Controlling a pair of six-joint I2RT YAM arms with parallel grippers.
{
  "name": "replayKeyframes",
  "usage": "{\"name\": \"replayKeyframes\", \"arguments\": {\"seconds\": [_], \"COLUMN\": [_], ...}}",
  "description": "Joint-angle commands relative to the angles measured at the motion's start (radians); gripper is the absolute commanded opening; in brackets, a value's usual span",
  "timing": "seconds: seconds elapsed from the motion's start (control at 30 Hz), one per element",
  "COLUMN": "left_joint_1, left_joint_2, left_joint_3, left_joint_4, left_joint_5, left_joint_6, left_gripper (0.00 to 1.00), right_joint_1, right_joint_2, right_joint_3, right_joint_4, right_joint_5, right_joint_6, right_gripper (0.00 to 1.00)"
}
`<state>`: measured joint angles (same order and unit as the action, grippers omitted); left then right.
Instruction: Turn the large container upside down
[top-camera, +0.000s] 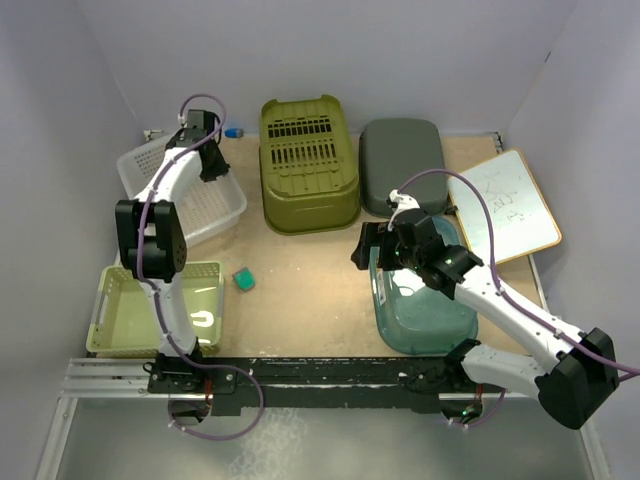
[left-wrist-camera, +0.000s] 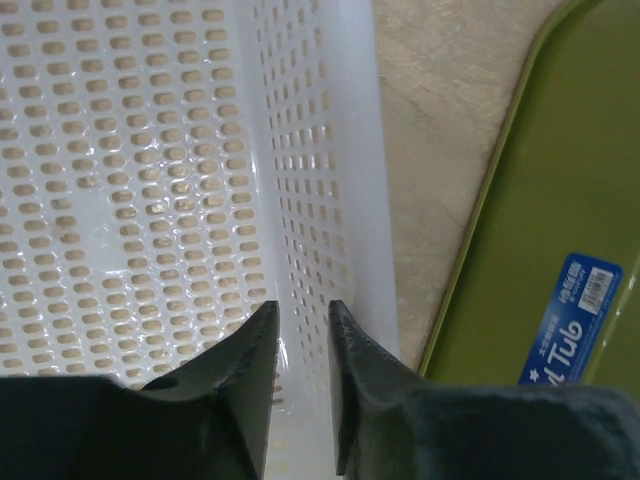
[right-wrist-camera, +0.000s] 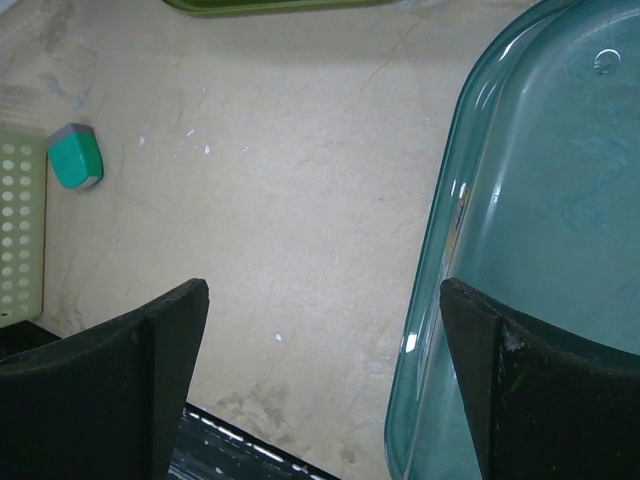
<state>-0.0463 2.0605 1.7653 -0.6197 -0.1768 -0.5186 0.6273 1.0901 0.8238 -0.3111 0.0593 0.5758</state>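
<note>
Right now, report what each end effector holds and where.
Left end effector holds nothing yet, its fingers parted at the white basket's side wall. Right end effector, open astride the teal tub rim, holds nothing.

Top external: high behind the arm bases, looking down over the whole bench (top-camera: 300, 290). Left wrist: close above the far-left white basket (left-wrist-camera: 150, 180), olive tub (left-wrist-camera: 520, 230) at right. Right wrist: close, downward, over the left rim of the teal container (right-wrist-camera: 560, 200); the green block (right-wrist-camera: 75, 157) also shows in the top view.

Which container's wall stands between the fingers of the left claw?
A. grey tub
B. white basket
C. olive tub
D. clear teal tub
B: the left wrist view shows the perforated wall of the white basket between the fingers of the left claw.
</note>
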Motion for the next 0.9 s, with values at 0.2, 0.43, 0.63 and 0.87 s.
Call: {"name": "replayKeyframes", "arguments": {"seconds": [0.2, 0.43, 0.63, 0.87], "left_joint_1": [-0.024, -0.046, -0.046, -0.047], "left_joint_2": [-0.04, 0.028, 0.11, 0.059], "left_joint_3": [0.125, 0.142, 0.169, 0.185], "left_joint_4": [0.009, 0.037, 0.013, 0.01], "left_joint_5": [-0.03, -0.044, -0.021, 0.038], "left_joint_6": [0.031, 0.026, 0.017, 0.018], "left_gripper": [0.62, 0.63, 0.55, 0.18], "right_joint_1": [-0.002, -0.002, -0.002, -0.001], "right_joint_2": [0.001, -0.016, -0.003, -0.004], "right_joint_3": [0.012, -0.006, -0.007, -0.009], "right_joint_4": [0.012, -0.006, -0.009, -0.014], "right_joint_5": [-0.009, -0.008, -0.014, -0.018], "right_joint_6": [0.009, 0.01, 0.011, 0.011], "right_gripper": [1.0, 1.0, 1.0, 1.0]}}
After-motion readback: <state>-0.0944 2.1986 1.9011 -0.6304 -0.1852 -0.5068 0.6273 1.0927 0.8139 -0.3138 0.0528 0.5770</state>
